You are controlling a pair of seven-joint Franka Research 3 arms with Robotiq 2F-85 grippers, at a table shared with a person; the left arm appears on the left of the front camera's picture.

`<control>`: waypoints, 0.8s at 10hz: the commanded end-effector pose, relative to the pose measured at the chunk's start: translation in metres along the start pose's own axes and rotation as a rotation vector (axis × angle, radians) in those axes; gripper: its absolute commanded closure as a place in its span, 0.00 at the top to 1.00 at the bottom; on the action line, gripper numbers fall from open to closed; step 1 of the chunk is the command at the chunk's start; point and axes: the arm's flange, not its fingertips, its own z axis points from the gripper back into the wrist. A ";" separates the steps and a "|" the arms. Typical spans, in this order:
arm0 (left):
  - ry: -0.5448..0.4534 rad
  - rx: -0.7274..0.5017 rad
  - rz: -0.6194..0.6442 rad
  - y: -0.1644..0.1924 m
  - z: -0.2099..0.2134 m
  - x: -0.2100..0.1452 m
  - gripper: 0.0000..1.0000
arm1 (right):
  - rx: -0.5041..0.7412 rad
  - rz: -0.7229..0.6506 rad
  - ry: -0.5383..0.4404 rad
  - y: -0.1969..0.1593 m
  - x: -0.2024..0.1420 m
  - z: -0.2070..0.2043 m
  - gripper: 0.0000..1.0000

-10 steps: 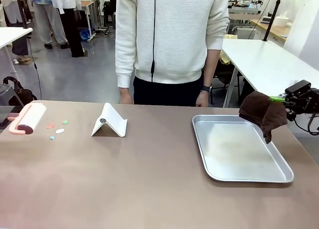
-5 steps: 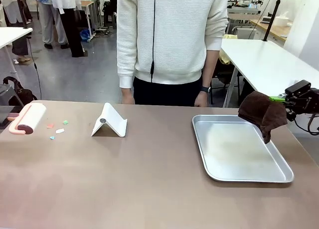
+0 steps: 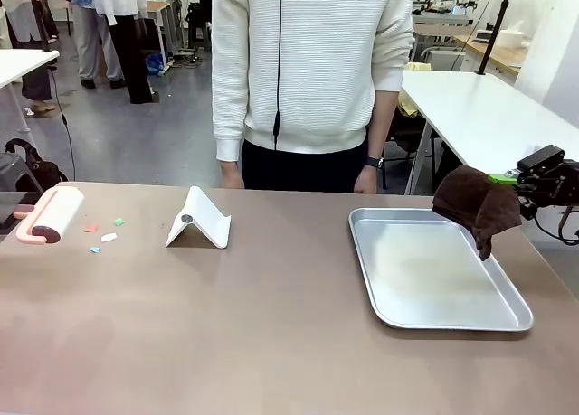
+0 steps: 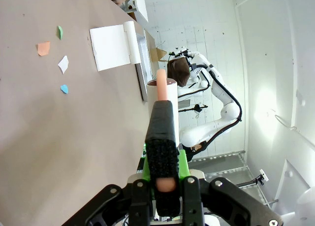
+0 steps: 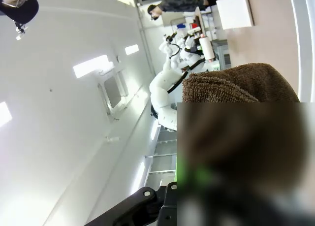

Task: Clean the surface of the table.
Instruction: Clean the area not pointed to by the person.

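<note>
The brownish table [image 3: 271, 343] spans the front view's lower half, with a person [image 3: 308, 71] standing at its far side. On its right lies a silver tray [image 3: 425, 270]. Over the tray's far right corner, the right claw [image 3: 508, 182] is clamped on a brown cloth [image 3: 472, 202]. A white stand [image 3: 201, 221] sits left of middle. The left claw [image 4: 161, 137] grips a lint roller [image 3: 50, 213] by its pink handle, with 4 paper scraps [image 3: 109, 237] nearby.

A lint roller [image 3: 50, 213] is at the far left edge of the table [image 3: 271, 343], its handle in the left gripper [image 4: 162, 173]. Paper scraps [image 3: 107, 237] lie just right of it, and a folded stand [image 3: 199, 220] stands farther right. A tray [image 3: 434, 270] lies on the right half. A cloth [image 3: 475, 202] hangs from the right gripper [image 3: 511, 180] over the tray's far right corner. A person [image 3: 308, 71] stands behind the far edge.
</note>
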 end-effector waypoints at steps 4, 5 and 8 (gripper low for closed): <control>0.002 0.000 -0.017 -0.004 -0.004 -0.006 0.00 | 0.002 -0.017 0.001 0.008 -0.003 -0.001 0.09; 0.000 0.000 0.000 0.000 0.000 0.000 0.22 | 0.002 -0.017 0.001 0.008 -0.003 -0.001 0.09; -0.188 0.130 -0.010 -0.006 0.009 -0.003 0.22 | 0.002 -0.017 0.001 0.008 -0.003 -0.001 0.09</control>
